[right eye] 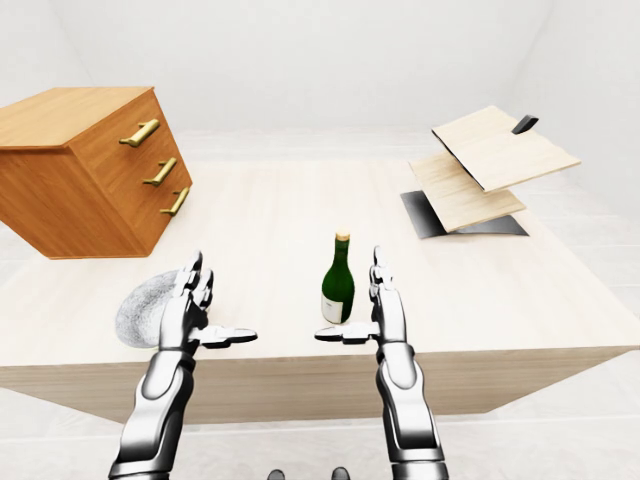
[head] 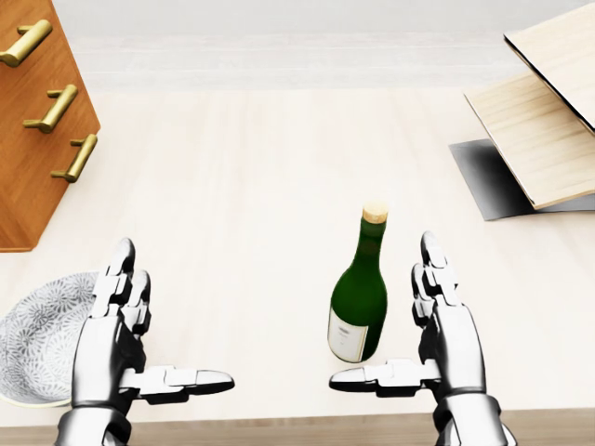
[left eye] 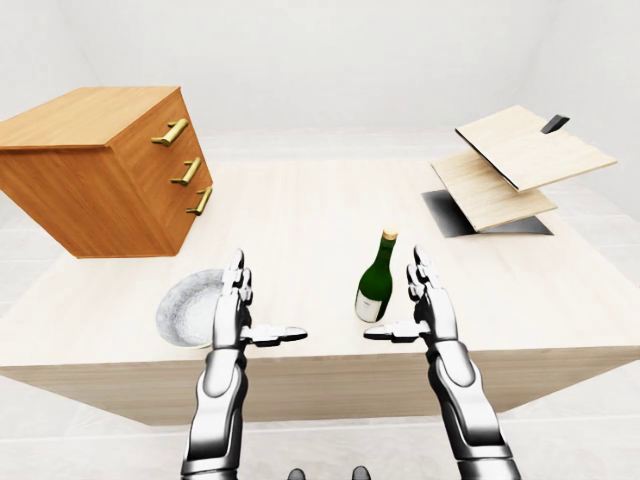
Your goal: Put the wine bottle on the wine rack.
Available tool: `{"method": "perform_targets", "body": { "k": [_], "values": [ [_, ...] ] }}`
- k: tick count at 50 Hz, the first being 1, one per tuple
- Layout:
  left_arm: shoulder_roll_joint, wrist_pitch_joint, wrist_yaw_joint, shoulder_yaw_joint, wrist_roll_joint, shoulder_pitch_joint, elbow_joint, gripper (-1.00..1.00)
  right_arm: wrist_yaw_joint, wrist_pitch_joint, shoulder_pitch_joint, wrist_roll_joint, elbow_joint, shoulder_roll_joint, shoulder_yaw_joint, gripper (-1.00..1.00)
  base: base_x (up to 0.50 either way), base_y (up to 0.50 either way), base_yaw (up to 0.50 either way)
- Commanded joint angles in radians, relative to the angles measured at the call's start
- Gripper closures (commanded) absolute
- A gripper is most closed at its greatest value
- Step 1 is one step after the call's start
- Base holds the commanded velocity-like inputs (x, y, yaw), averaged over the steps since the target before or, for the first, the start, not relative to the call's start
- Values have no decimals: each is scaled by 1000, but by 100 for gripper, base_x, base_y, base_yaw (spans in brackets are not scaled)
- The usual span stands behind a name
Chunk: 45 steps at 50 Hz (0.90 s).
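A green wine bottle [head: 360, 302] with a cork and a white label stands upright on the pale wooden table [head: 270, 186], low and right of centre in the head view. My right hand [head: 414, 339] is open just to its right, thumb stretched below the bottle's base, not gripping it. My left hand [head: 149, 339] is open at the lower left, holding nothing. The wine rack [left eye: 515, 165], slanted pale wooden boards on a dark base, stands at the table's upper right in the left-eye view.
A wooden drawer chest [left eye: 105, 170] with brass handles sits tilted at the upper left. A patterned grey plate [head: 37, 339] lies at the table's lower left, beside my left hand. The table's near edge runs along the bottom of the head view.
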Motion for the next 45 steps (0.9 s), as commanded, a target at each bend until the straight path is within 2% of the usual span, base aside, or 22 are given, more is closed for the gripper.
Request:
{"method": "perform_targets", "body": {
  "k": [1, 2, 4, 5, 8, 16, 18, 25, 34, 45],
  "values": [
    [23, 35, -27, 19, 19, -18, -10, -100, 17, 9, -7, 9, -10, -12, -4, -100, 0, 0, 0],
    [28, 49, -23, 17, 13, -12, -36, -100, 19, 11, -8, 5, -14, -10, -5, -100, 0, 0, 0],
    [33, 52, -18, 12, 10, -11, -42, -100, 21, 11, -8, 2, -14, -7, -7, -100, 0, 0, 0],
    [39, 66, -15, 11, 6, -7, -70, -100, 21, 12, -11, -2, -15, -5, -8, -100, 0, 0, 0],
    [46, 80, -10, 10, -1, -7, -92, -100, 23, 15, -11, -5, -20, -2, -12, -100, 0, 0, 0],
    [56, 80, -10, 7, -18, 9, -151, -100, 18, 18, -14, -25, -32, -2, -24, -100, 0, 0, 0],
    [65, 80, -2, -2, 16, 17, -157, -100, 14, 15, -15, -34, -33, -3, -26, -100, 0, 0, 0],
    [62, 80, -15, 4, 3, 36, -258, -100, 19, 66, 9, -29, -130, -3, -38, -100, 0, 0, 0],
    [62, 80, -32, 14, -3, 52, -304, -100, 20, 67, 25, -51, -212, -4, -36, -100, 0, 0, 0],
    [67, 80, -52, 60, -46, 57, -374, -100, 25, 67, 29, -24, -346, 1, -63, -100, 0, 0, 0]
  ]
}}
